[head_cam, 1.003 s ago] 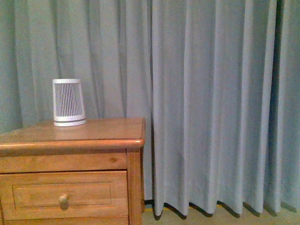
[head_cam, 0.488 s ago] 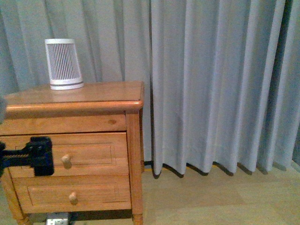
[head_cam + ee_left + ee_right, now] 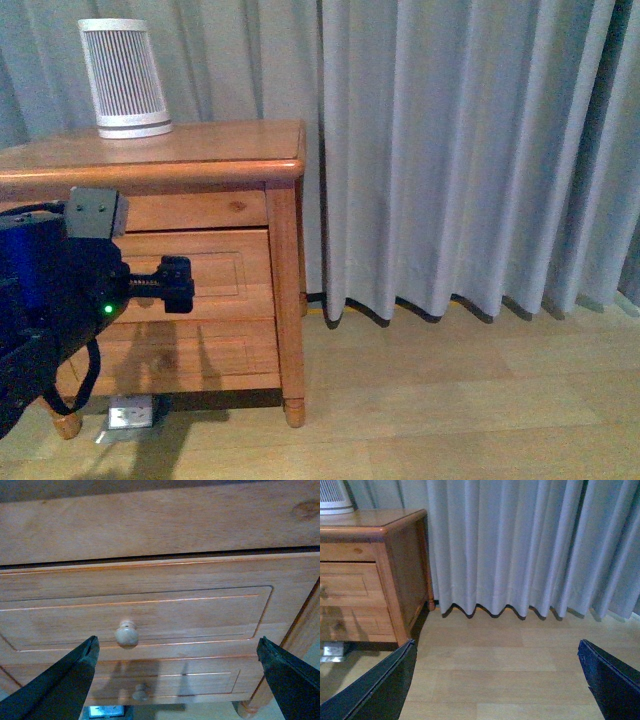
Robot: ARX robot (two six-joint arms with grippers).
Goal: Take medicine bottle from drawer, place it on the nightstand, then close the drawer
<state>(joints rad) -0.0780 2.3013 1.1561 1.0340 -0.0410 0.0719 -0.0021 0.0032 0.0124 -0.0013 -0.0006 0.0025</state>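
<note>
Nightstand (image 3: 220, 145) drawer (image 3: 200, 615) closed, interior hidden.

Honey-brown varnished wood on the nightstand (image 3: 200, 150), softly glossy on top. Same grained wood on the drawer (image 3: 200, 615), with a smooth knob (image 3: 126, 635). Matt cloth curtain (image 3: 450, 150). Faintly shiny wood-look floor (image 3: 450, 400). White ribbed plastic container (image 3: 124, 78).

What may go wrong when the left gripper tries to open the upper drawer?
The knob of the drawer sits off-centre in the open left gripper, so closing may slip off it. The lower drawer's knob is close below; dropping could catch the wrong one. A hard pull might shake the ribbed container on the nightstand.
</note>
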